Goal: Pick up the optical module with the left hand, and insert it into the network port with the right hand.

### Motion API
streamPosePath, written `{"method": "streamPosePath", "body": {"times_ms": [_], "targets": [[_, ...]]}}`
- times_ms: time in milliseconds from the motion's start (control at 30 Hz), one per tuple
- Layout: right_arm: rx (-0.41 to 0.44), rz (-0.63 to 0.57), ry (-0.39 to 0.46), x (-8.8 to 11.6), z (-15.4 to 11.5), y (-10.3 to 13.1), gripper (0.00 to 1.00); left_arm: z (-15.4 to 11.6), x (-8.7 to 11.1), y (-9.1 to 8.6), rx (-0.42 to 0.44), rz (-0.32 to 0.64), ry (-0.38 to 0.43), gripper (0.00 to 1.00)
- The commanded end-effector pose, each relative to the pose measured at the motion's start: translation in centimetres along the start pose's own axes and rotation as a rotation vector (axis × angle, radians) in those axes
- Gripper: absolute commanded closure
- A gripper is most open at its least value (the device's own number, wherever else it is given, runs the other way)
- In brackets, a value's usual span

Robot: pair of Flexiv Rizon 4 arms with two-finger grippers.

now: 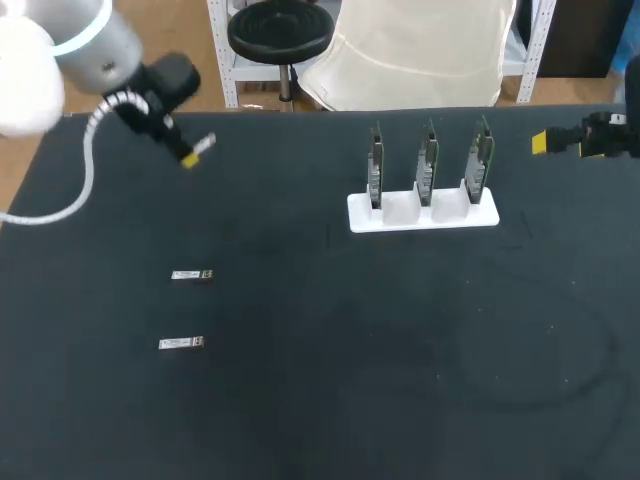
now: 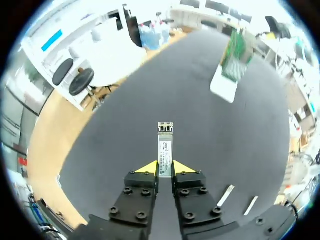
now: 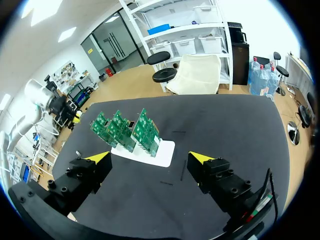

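Evidently the optical module [image 2: 165, 142] is off the table. The left gripper [image 2: 165, 168] is clenched on its rear end, with the yellow tips pressing its two long sides. Most of the slim body juts straight ahead with the far end free, a hold that, I judge, leaves room for the other arm to take it over. It is a narrow silvery metal bar with a pale label on its flat face and a squarer metal head at the tip.

In the head view it hangs over the table at about ten o'clock. One spare module [image 1: 192, 275] lies flat at nine o'clock and a second spare module [image 1: 181, 343] at eight, roughly parallel and apart.

At one o'clock stands a white holder [image 1: 423, 214], a smooth block whose slots keep three green circuit boards [image 1: 428, 160] upright on edge in a row. That probably presents their ports for insertion, though the ports themselves are too small to make out.

The right gripper [image 3: 151, 158] hangs at two o'clock beyond the holder. It is released, fingers wide apart with nothing between them. The table [image 1: 400, 380] is matte black and faintly scuffed.
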State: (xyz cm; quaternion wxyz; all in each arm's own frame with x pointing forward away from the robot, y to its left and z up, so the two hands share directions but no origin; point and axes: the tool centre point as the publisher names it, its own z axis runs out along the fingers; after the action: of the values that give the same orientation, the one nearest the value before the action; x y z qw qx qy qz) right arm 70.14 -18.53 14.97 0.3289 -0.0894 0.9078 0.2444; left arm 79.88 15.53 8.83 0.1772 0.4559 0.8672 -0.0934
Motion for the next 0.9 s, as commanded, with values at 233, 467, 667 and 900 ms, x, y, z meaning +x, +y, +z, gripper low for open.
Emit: {"method": "streamPosePath", "body": {"times_ms": [233,467,667,900], "targets": [[0.005,0.001,-0.001,0.1,-0.1,0.1,0.0,-5.9,-4.0,-3.4,0.022,0.033,-0.437,1.0],[0.005,0.001,-0.001,0.1,-0.1,0.1,0.0,-7.8,-7.8,-6.5,0.092,0.066,-0.64,1.0],[0.005,0.001,-0.001,0.1,-0.1,0.1,0.0,-8.5,-11.0,-9.0,0.151,0.107,-0.736,1.0],[0.005,0.001,-0.001,0.1,-0.1,0.1,0.0,-7.4,-14.0,-10.9,0.235,0.199,-0.79,1.0]]}}
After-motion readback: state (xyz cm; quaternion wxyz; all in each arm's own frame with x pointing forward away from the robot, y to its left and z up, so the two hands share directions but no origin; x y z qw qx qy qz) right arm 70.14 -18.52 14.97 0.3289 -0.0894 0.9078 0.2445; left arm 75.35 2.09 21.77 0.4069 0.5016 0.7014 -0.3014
